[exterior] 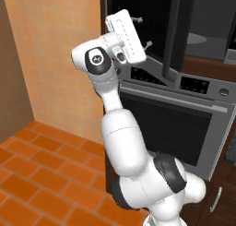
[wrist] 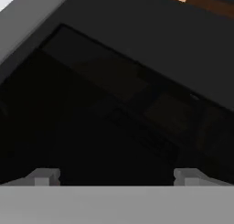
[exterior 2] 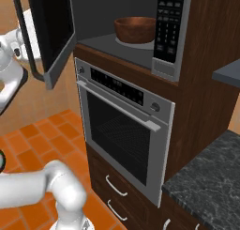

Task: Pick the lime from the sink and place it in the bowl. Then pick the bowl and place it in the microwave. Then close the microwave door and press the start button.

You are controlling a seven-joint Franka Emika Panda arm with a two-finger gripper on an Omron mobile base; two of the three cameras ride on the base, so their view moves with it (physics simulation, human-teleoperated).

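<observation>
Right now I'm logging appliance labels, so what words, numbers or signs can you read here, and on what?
None can be read.
Microwave button strip: pale marks on the keys, too small and blurred to read.
Oven control panel: faint light marks, also illegible.
Microwave door: no lettering visible.

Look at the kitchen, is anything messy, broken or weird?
Nothing is spilled or broken. The bowl sits upright on the turntable inside the microwave. The microwave door hangs wide open above the oven, which suits a job in progress. The gripper is beside the door, fingers apart, holding nothing.
</observation>
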